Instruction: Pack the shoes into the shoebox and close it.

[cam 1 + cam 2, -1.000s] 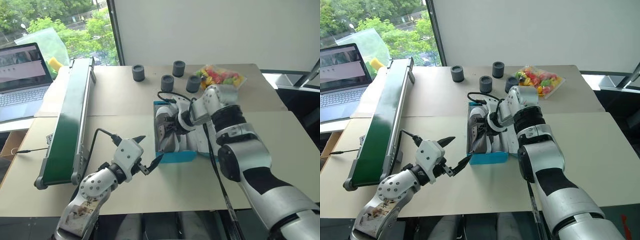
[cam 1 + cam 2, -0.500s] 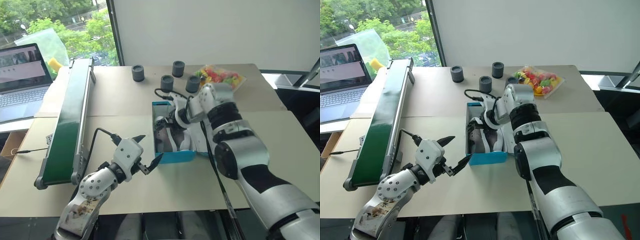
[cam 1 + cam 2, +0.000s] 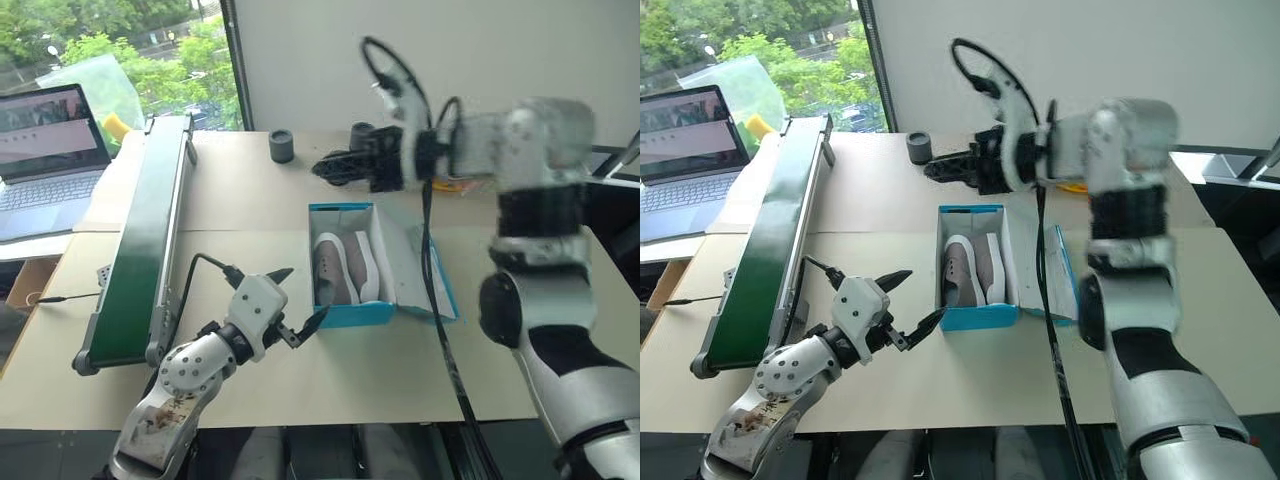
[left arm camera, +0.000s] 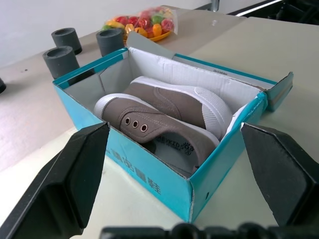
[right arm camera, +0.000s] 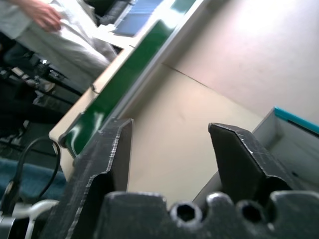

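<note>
The bright blue cardboard shoebox, greyish-beige fabric sneakers inside, is being faced by the nearer, empty, wide-open left gripper; the empty right gripper, jaws parted, is being held above.

A beige tabletop carries everything. The blue shoebox sits open near its middle, lid flap lying flat to the right. A long green conveyor runs near to far along the left side. At the far edge stand dark grey cups beside a bag of colourful toy fruit and vegetables. A laptop rests far left.
</note>
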